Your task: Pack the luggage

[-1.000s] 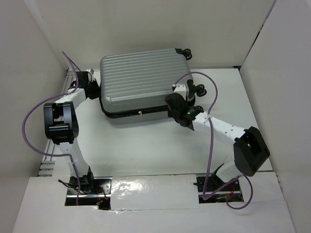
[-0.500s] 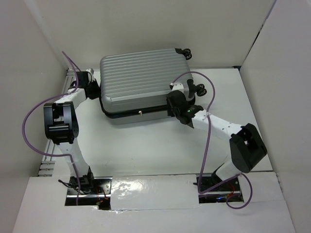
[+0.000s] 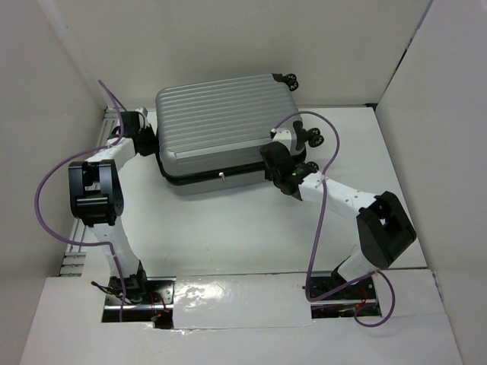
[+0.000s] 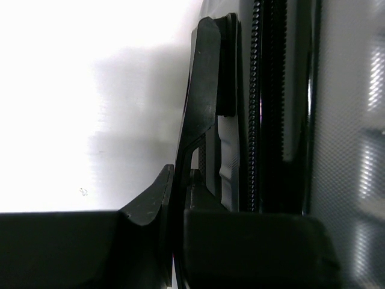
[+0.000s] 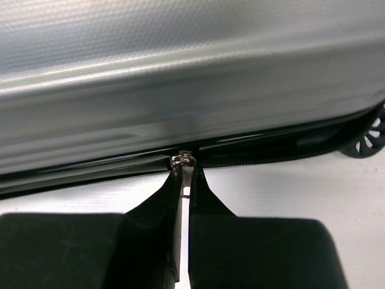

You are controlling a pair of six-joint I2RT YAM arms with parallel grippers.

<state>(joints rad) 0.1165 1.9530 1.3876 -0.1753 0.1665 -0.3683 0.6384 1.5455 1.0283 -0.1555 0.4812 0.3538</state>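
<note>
The luggage (image 3: 217, 114) lies flat toward the far side of the white table (image 3: 228, 236), its ribbed silver-grey shell facing up and its small black wheels (image 3: 312, 139) at the right end. A dark seam runs along its near edge. The right gripper (image 3: 274, 161) sits at the near right edge of the case, just left of the wheels. In the right wrist view its fingers (image 5: 159, 201) are pressed together on the small metal zipper pull (image 5: 187, 171). The pull hangs from the slider on the black zipper track (image 5: 271, 155) under the shell's rim, and part of a wheel shows at the far right of that view. The left gripper (image 3: 149, 141) is at the left end of the case, up against its side. In the left wrist view the left fingers (image 4: 201, 108) are drawn almost together and lie right beside the zipper teeth (image 4: 260, 90) of the seam. Whether anything is pinched between them cannot be told. Each arm reaches across the table from its base at the near edge, with a purple cable (image 3: 46, 198) looping beside the left one.
</note>
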